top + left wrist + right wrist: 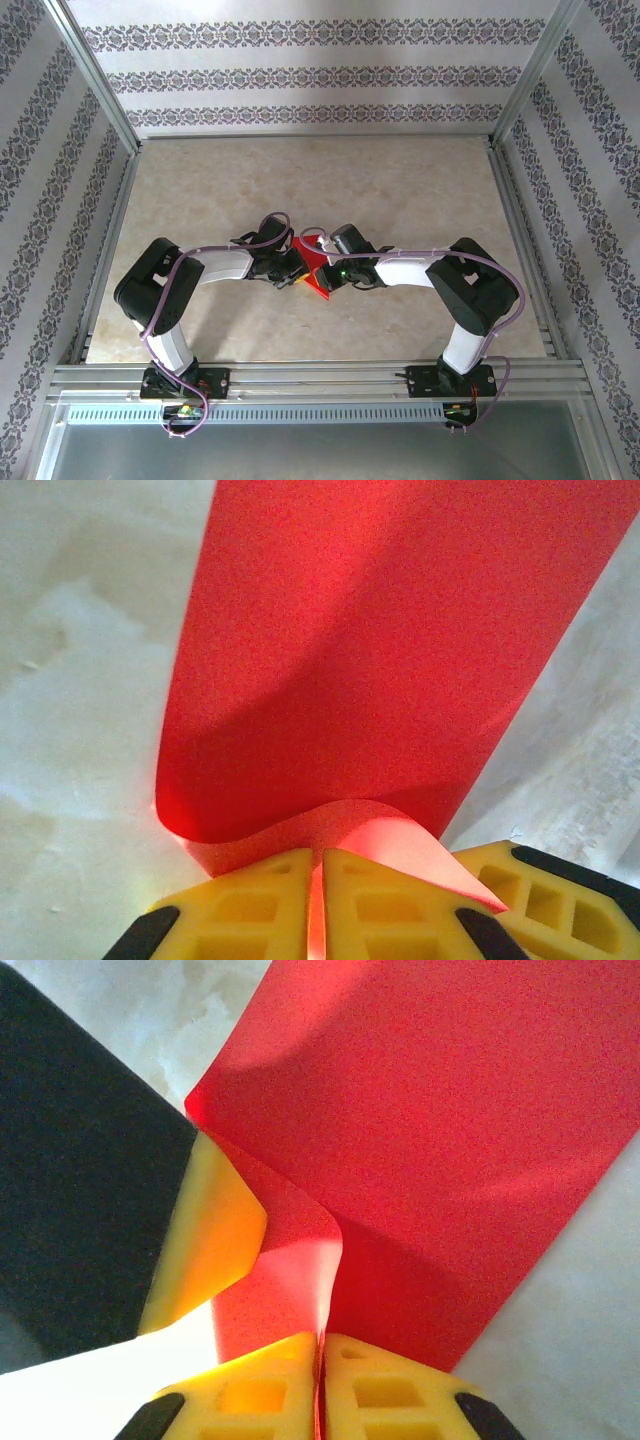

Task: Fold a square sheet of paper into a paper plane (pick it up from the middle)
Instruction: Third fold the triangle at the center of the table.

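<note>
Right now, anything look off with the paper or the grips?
Nothing is torn or dropped. The red paper isn't lying flat, though. It is pinched by both the left claw and the right claw, and its edge curls over in a soft roll at each pinch rather than a sharp crease. The two claws sit very close together.

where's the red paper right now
Top view: the red paper is at the middle of the table, pinched between the left end effector and right end effector.
</note>
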Robot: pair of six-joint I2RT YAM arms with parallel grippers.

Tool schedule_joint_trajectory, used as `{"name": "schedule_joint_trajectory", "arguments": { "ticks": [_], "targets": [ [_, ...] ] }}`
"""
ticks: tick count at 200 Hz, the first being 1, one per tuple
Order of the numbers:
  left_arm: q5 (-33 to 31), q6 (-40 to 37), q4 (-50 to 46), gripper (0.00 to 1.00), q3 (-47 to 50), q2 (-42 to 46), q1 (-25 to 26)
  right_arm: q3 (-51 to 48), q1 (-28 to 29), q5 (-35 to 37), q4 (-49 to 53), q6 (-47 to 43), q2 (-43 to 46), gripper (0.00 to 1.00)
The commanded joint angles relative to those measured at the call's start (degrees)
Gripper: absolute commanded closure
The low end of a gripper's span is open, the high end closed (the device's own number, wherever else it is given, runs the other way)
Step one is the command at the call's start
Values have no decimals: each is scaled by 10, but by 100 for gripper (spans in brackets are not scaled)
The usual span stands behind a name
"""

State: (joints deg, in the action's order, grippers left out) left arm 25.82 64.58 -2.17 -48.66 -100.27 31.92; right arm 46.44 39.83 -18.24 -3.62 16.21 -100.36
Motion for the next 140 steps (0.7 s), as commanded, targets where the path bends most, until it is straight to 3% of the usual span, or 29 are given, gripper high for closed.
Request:
{"name": "schedule_joint_trajectory", "arguments": {
  "ticks": [1,57,114,140],
  "targets": [
    [-22,-18,-30,88,-8,-14,5,5,-9,10,27,-2,-15,88],
    [-35,-28,-72,88,-18,-23,5,6,-10,7,28,5,-5,86],
    [-35,-31,-94,88,-25,-34,5,3,-47,-15,37,61,90,66],
    [-32,-32,-95,88,-30,-38,5,1,-57,-29,62,70,121,64]
  ]
}}
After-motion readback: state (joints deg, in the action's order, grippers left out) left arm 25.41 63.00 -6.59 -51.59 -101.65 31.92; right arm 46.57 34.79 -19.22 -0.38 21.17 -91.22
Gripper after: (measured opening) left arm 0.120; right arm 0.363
